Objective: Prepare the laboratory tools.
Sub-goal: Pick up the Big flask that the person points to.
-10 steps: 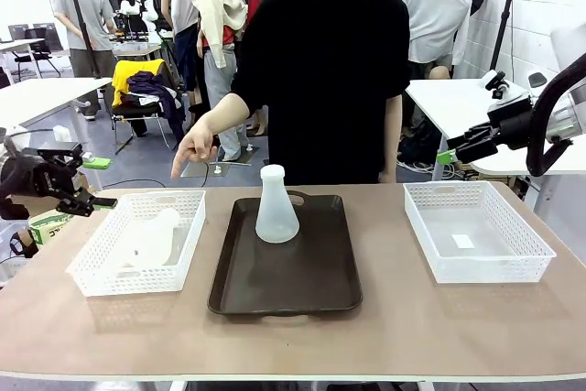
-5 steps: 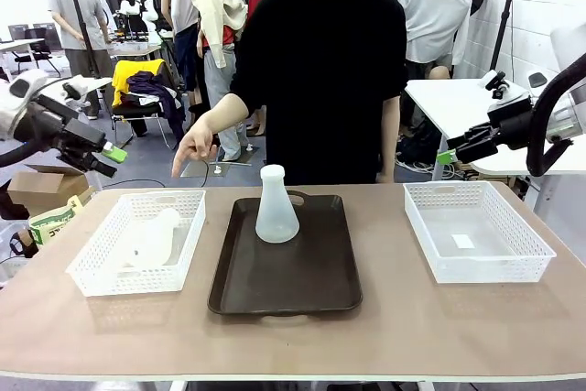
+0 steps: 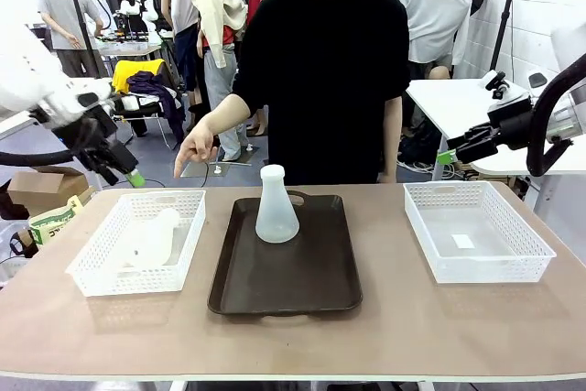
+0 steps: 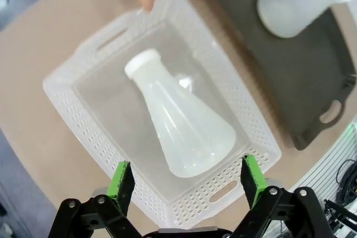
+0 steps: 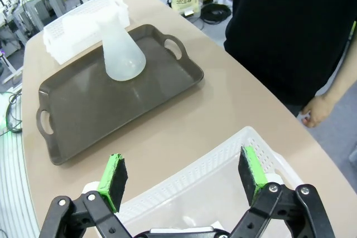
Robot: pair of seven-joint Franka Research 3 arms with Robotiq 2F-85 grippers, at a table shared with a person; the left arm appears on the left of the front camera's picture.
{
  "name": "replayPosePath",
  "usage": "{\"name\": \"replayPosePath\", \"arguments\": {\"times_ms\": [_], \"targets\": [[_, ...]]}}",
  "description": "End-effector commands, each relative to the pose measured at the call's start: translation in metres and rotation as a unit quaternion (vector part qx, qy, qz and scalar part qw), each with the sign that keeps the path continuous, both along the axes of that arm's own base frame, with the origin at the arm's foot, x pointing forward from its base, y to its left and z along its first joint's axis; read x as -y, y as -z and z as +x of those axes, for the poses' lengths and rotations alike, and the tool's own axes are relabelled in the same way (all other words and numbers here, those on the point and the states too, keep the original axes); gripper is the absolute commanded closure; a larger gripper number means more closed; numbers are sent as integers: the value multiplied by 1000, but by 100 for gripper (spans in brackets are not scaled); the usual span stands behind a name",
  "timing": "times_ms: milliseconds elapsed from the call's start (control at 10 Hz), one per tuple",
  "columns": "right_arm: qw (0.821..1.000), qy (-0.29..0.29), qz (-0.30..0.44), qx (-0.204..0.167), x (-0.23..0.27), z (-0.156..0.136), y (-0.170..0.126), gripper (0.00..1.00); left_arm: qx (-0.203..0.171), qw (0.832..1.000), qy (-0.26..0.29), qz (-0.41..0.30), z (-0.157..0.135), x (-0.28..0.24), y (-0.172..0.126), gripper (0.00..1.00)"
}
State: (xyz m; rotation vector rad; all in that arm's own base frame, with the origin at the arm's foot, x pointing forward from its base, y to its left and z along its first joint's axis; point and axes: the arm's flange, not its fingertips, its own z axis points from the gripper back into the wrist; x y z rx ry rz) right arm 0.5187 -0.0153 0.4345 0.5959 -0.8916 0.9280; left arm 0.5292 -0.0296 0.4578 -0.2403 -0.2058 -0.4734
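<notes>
Table: tan top (image 3: 439,336), spread below and in front of the left pincer (image 3: 126,174) and the right pincer (image 3: 450,151).
Floor: grey-blue (image 3: 160,160), beyond the left pincer.
Box: brown cardboard (image 3: 35,188), on the floor just outside the left pincer.
Chair: black (image 3: 137,109), draped in yellow and dark clothes, behind the left pincer.
White desks: one (image 3: 449,103) behind the right pincer, another (image 3: 37,96) behind the left.
Wall: white block (image 3: 540,6), above the right pincer.
Light: even, indoor.

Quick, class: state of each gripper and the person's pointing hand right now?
Left gripper: open, empty, facing the flask lying in the left basket.
Right gripper: open, empty, facing the right basket.
Person's hand: empty, pointing at the left basket.
</notes>
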Motion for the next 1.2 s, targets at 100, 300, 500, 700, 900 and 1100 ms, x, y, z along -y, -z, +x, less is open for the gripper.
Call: {"name": "replayPosePath", "arguments": {"times_ms": [100, 300, 500, 700, 900, 1100], "targets": [[1000, -3, -3, -2, 0, -1, 2, 0, -45, 991, -113, 59, 16, 36, 22, 0], [1000, -3, -3, -2, 0, -1, 2, 0, -44, 986, -153, 55, 27, 53, 44, 0], [1000, -3, -3, -2, 0, -1, 2, 0, -23, 981, -182, 69, 36, 66, 58, 0], [1000, -3, -3, -2, 0, -1, 2, 0, -21, 978, -192, 82, 47, 75, 74, 0], [1000, -3, -3, -2, 0, -1, 2, 0, -26, 973, -206, 99, 66, 76, 89, 0], [1000, -3, -3, -2, 0, -1, 2, 0, -19, 970, -219, 102, 76, 74, 98, 0]]}}
